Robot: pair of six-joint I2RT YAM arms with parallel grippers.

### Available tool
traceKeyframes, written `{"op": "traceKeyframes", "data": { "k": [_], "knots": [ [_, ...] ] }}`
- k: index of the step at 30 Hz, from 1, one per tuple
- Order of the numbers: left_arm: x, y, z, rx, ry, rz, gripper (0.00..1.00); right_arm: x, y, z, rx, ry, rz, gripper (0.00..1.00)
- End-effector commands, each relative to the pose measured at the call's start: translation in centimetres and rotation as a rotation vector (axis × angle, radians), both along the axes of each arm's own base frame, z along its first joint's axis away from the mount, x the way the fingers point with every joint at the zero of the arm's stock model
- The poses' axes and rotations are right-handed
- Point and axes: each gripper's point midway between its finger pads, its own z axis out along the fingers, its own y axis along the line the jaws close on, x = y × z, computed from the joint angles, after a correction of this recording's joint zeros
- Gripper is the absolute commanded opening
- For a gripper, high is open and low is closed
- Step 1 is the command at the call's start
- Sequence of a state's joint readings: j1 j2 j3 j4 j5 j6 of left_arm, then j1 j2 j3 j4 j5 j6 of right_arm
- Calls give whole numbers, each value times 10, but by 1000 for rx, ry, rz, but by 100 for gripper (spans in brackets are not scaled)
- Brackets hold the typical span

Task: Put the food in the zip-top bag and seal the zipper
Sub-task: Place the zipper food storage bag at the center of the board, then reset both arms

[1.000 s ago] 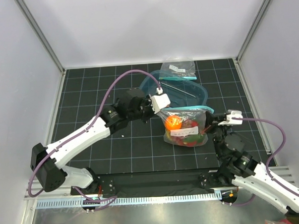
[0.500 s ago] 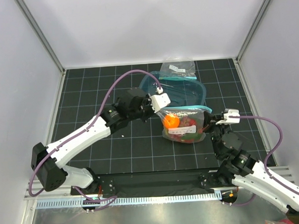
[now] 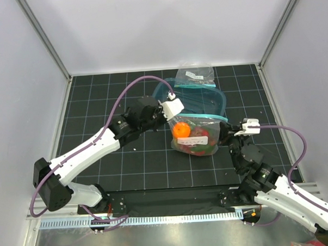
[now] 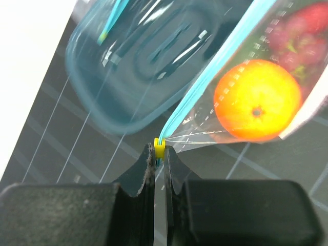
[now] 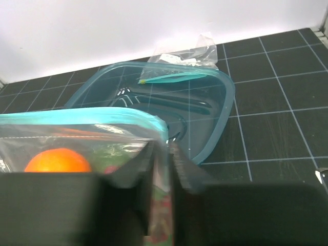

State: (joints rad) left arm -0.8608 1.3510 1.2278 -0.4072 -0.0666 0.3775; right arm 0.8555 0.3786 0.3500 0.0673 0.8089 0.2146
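Near centre, the bag (image 3: 200, 143) is being held taut, one corner pinched by left gripper (image 4: 159, 154), the other being let go by right gripper (image 5: 165, 151); full release probably next.

White walls (image 3: 149, 25) enclose a black gridded table (image 3: 97, 98)

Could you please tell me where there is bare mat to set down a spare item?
Bare mat lies far left, between the left wall and the teal tub, and in the near strip before the zip-top bag. Crowded: mid-mat, where the left claw pinches the bag and the right claw lets it go, the small bag behind the tub.
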Motion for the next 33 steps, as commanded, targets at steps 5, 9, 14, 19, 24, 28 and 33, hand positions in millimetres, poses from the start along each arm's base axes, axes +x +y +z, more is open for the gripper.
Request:
{"op": "traceKeyframes", "data": {
  "k": [5,9,14,19,24,28,33],
  "knots": [
    [35,62,18,70,-99,281,23,17,8,23,-71,1,-25,63],
    [43,62,29,15,-120,326,76,24,5,14,-98,59,-86,77],
    [43,66,57,-141,-187,379,100,21,-7,17,-39,37,-143,91],
    [50,94,94,-315,-276,567,100,16,-11,16,26,16,-149,94],
    [57,142,117,-443,-324,855,100,13,-27,14,60,9,-232,96],
    [55,170,132,-645,-272,991,100,7,-52,11,90,17,-376,98],
    [57,190,136,-850,-212,1002,100,-5,-81,-4,106,27,-540,98]
  ]
}}
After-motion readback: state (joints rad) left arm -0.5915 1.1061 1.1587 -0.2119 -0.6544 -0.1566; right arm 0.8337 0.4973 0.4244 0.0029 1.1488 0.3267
